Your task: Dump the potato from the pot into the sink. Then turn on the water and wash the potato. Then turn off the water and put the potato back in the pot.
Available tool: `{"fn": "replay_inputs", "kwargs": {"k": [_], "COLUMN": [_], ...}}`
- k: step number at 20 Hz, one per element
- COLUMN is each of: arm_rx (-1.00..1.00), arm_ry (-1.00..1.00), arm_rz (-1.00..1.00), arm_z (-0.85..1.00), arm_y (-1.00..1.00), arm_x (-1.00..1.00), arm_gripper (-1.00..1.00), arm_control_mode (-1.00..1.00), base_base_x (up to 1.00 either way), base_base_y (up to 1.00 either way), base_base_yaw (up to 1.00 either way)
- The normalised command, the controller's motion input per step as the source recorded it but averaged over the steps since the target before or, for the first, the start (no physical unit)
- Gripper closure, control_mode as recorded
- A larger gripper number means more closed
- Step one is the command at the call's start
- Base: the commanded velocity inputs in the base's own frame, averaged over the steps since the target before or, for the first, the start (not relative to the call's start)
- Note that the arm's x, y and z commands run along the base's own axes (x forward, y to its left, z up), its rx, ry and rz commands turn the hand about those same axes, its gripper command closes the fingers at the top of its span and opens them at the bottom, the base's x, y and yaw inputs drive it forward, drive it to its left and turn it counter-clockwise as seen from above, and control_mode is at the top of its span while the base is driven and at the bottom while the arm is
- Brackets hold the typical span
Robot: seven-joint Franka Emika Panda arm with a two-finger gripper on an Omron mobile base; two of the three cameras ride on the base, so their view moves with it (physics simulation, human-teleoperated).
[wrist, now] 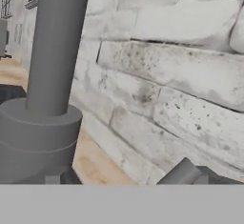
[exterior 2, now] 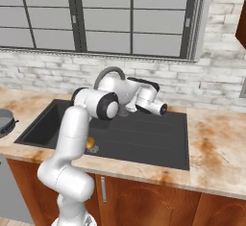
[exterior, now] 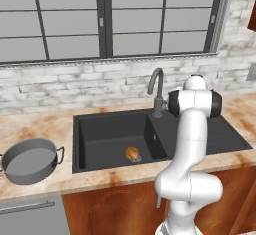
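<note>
The potato (exterior: 132, 153) lies on the floor of the dark sink (exterior: 100, 134), near the drain; it also peeks out behind the arm as the potato (exterior 2: 90, 143). The grey pot (exterior: 30, 161) stands on the counter left of the sink. My hand reaches behind the basin to the base of the gooseneck faucet (exterior: 157, 91). In the hand view the faucet column (wrist: 55, 51) rises close at the left. My gripper (wrist: 124, 178) is open, its fingertips (wrist: 186, 173) wide apart and holding nothing. No water runs from the spout.
A white brick wall (wrist: 167, 75) stands right behind the faucet, under a wide window (exterior: 105, 19). Marbled counter (exterior 2: 216, 148) extends to the right of the sink. The arm's elbow (exterior: 192, 104) hangs over the drainboard.
</note>
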Motion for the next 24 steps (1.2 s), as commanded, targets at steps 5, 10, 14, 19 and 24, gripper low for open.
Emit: {"fn": "replay_inputs", "kwargs": {"k": [5, 10, 14, 19, 24], "arm_rx": [-0.05, 0.0, 0.0, -0.15, -0.01], "arm_ry": [0.09, 0.03, 0.01, 0.51, 0.68], "arm_rz": [-0.1, -0.1, -0.16, -0.13, -0.08], "arm_z": [0.16, 0.29, 0.34, 0.52, 0.36], "arm_y": [-0.71, -0.24, 0.05, 0.02, 0.03], "arm_x": [0.0, -0.82, -1.0, -0.39, -0.33], "arm_gripper": [-1.0, -1.0, -1.0, -1.0, -1.0], "arm_control_mode": [-1.0, -1.0, -1.0, -1.0, -1.0], "base_base_x": [0.0, 0.0, 0.0, 0.0, 0.0], "base_base_y": [0.0, 0.0, 0.0, 0.0, 0.0], "base_base_yaw": [0.0, 0.0, 0.0, 0.0, 0.0]}}
